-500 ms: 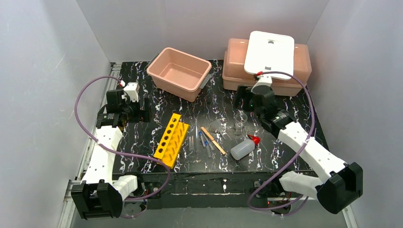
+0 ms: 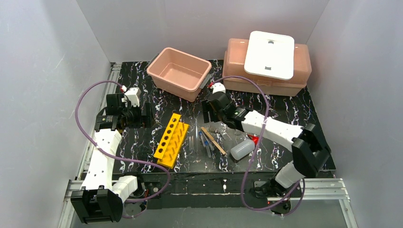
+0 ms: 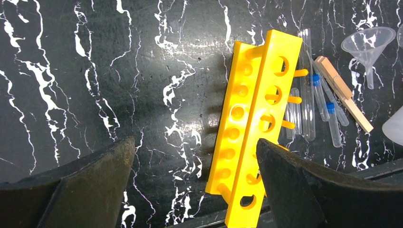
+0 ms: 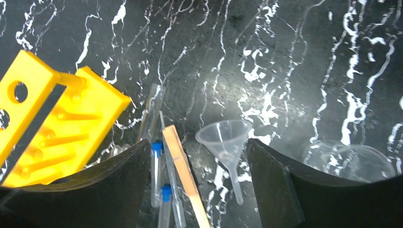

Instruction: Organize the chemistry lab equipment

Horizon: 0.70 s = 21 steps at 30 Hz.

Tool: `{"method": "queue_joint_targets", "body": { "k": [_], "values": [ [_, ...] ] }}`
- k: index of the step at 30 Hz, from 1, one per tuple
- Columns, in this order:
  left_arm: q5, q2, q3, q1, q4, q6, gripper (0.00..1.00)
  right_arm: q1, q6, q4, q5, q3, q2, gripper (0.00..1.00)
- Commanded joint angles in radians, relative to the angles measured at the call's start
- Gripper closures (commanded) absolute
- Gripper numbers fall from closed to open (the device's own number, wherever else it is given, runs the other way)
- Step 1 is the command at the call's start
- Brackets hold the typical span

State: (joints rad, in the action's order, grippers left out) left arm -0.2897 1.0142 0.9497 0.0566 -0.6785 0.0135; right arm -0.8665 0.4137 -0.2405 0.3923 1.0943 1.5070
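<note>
gaping wide, left hand [image 3: 195,147] and right hand [image 4: 197,145] hover near 1 yellow rack [image 3: 259,118], 2 blue-tipped pipettes [image 3: 332,126].

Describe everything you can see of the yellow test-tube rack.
The yellow test-tube rack looks like glossy plastic. One long plate has a row of round through-holes, a second has dimples, and short rods join them. Every hole is empty. It stands on the black marbled table, upright on its base, running diagonally. Beside its rods lie clear tubes; whether they touch it is unclear. Nothing grips it.
</note>
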Motion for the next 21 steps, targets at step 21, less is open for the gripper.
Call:
{"method": "queue_joint_targets", "body": {
  "k": [21],
  "values": [
    [-0.123,-0.062,0.016,-0.001,-0.12,0.092,0.0,-0.124,0.088,0.002,-0.031,0.281,0.42,0.49]
  ]
}}
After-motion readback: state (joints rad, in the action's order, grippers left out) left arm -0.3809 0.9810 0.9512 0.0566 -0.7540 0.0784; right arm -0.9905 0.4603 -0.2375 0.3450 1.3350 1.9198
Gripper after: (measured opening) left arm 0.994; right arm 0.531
